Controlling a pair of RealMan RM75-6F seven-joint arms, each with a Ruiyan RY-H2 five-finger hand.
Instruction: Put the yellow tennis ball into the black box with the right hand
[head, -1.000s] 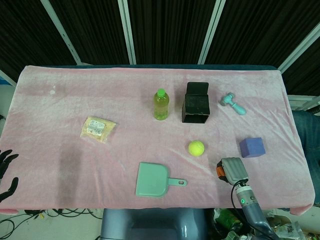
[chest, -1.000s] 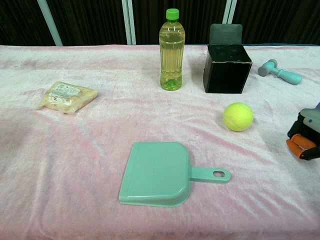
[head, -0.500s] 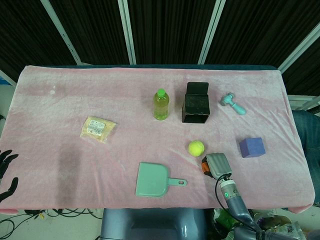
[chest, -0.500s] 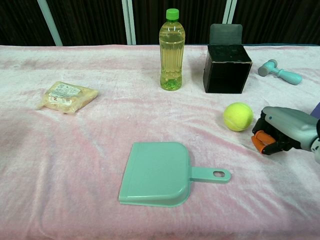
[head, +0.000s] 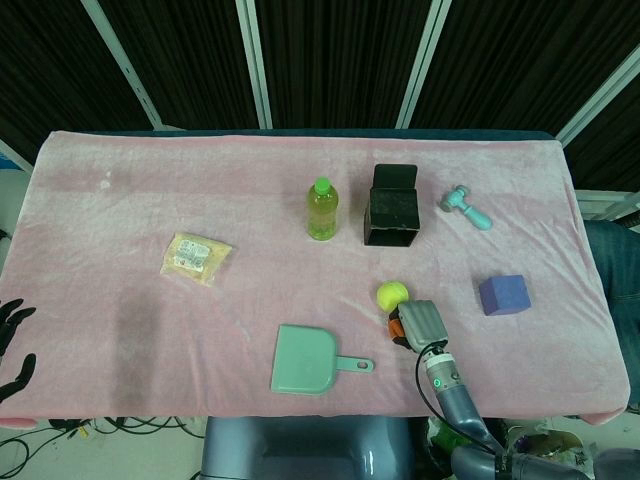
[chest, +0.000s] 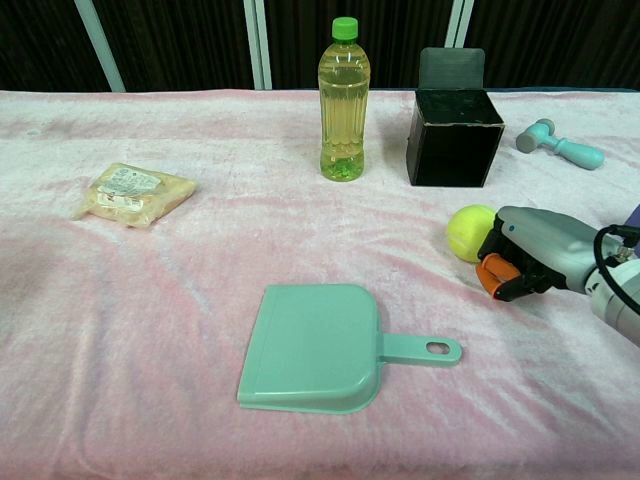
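The yellow tennis ball (head: 391, 293) (chest: 465, 230) lies on the pink cloth in front of the black box (head: 391, 210) (chest: 455, 140), which stands upright with its lid up. My right hand (head: 420, 325) (chest: 535, 250) is low over the cloth right beside the ball, on its near right. The hand's fingers are bent down, and their black knuckles reach the ball's side and hide part of it. Nothing is held in it. My left hand (head: 12, 345) shows only at the far left edge of the head view, off the table, fingers apart.
A green-capped bottle (head: 321, 210) (chest: 343, 100) stands left of the box. A teal dustpan (head: 305, 360) (chest: 315, 350) lies near the front edge. A snack packet (head: 196, 257) (chest: 132, 192) lies left; a teal toy hammer (head: 466, 208) (chest: 560, 143) and purple cube (head: 503, 294) lie right.
My right hand has slid left across the cloth from near the purple cube up to the tennis ball. The ball and the left hand have stayed put.
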